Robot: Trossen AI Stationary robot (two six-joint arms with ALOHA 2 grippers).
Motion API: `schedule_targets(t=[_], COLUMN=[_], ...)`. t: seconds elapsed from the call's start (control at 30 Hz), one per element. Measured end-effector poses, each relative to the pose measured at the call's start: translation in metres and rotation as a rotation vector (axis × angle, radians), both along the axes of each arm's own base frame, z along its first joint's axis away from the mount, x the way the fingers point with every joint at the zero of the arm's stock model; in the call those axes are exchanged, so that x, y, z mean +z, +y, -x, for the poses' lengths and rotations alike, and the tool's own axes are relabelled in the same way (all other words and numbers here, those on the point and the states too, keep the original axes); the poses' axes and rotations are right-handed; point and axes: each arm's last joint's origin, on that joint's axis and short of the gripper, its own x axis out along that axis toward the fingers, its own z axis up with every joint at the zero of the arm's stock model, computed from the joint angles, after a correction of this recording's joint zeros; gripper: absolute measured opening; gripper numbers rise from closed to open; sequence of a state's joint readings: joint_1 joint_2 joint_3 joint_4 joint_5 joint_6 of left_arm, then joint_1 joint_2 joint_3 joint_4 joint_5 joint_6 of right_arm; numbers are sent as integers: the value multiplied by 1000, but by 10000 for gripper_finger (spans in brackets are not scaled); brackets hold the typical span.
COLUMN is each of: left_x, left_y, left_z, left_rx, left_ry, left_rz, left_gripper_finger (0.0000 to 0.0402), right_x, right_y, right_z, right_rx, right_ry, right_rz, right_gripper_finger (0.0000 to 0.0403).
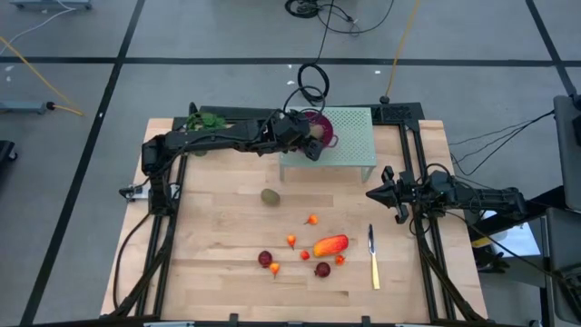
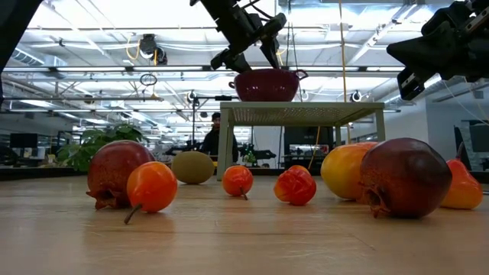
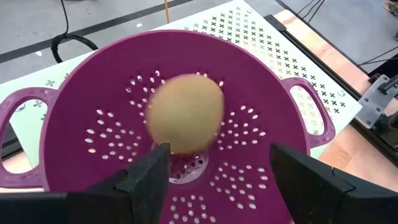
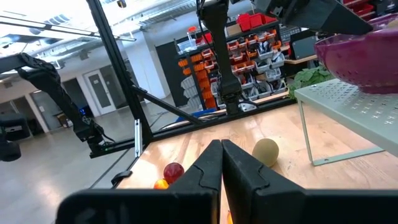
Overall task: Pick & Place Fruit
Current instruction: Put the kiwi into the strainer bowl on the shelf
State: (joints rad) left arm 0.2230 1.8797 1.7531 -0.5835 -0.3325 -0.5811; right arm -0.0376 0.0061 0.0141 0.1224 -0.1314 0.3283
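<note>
Nearest the front edge of my tabletop (image 1: 218, 291) lies the scatter of fruit: two dark red balls (image 1: 265, 259), several tiny orange-red ones (image 1: 290, 241), and the larger elongated orange-red piece (image 1: 330, 245) among them. Just to the right of that piece lies the slim yellow-handled knife (image 1: 373, 262), pointing away from the front edge.

Further in, one olive-brown oval (image 1: 270, 196) sits alone on the bare wood, well apart from the cluster and in front of the pale green perforated stand (image 1: 349, 145).

Off to the right, level with that oval, I have the right gripper (image 1: 372, 193) parked above the tabletop. In its wrist view the two dark fingers (image 4: 205, 168) press flat against each other with nothing between them.

At the far side, the purple colander (image 3: 81, 106) rests on top of the stand. My left gripper (image 3: 217, 174) is over the bowl, and its jaws stand well apart, holding nothing. The second olive-brown oval (image 3: 186, 112) shows blurred inside the colander, just ahead of the parted fingers, clear of both; I cannot tell whether it has touched the bowl's bottom. Beyond the left arm, at the far left corner, lies the leafy green bunch (image 1: 207, 119).
</note>
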Motion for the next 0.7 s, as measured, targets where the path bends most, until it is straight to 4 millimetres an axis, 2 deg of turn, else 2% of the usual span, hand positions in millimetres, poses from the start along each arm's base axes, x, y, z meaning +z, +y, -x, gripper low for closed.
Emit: schedule_targets(t=[0.2, 0.4, 0.57, 0.7], left_x=[5, 51, 84, 98], left_y=[3, 4, -14, -38], left_z=[1, 4, 14, 22], left_rx=[5, -11, -37, -86], left_ry=[-13, -82, -48, 5], left_rz=[-1, -56, -84, -77], left_gripper_finger=[273, 271, 232, 186], right_x=[0, 0, 0, 0], right_y=[0, 0, 0, 0], right_z=[0, 0, 0, 0], right_rx=[0, 0, 0, 0], right_ry=[-1, -1, 0, -1], right_rz=[0, 0, 0, 0], right_gripper_finger=[4, 4, 4, 4])
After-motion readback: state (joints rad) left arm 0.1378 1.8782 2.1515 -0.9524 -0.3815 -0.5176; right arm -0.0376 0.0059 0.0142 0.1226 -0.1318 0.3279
